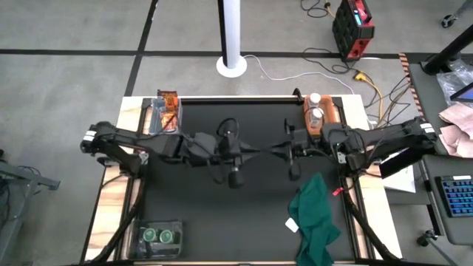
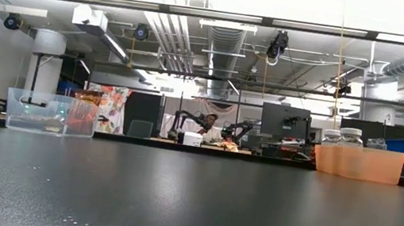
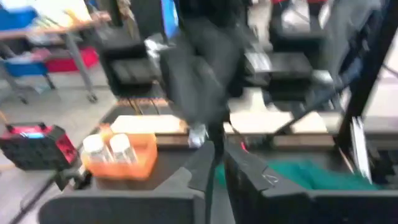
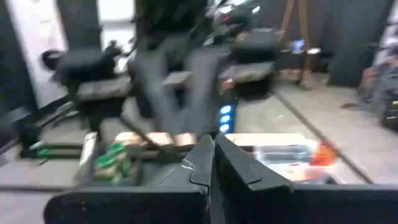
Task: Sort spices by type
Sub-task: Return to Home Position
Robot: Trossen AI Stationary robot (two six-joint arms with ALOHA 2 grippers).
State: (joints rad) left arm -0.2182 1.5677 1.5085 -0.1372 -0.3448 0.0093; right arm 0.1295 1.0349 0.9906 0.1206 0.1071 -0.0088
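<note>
All the spices sit in bins. Two clear jars with white caps (image 1: 315,108) stand in an orange bin (image 1: 329,114) at the table's far right, also in the low view (image 2: 351,137). The orange foil packets (image 1: 168,100) lie in a clear bin (image 1: 154,118) at the far left. Two green-lidded jars (image 1: 161,236) stand in a clear bin at the near left corner. My left gripper (image 1: 235,177) (image 3: 217,150) and my right gripper (image 1: 293,171) (image 4: 212,142) hang over the middle of the black mat, facing each other. Both are shut and hold nothing.
A dark green cloth (image 1: 314,218) lies crumpled on the mat's near right part, with a small white paper scrap (image 1: 293,224) beside it. The black mat (image 1: 222,229) between the bins is bare. A white pole's base (image 1: 231,65) stands beyond the far edge.
</note>
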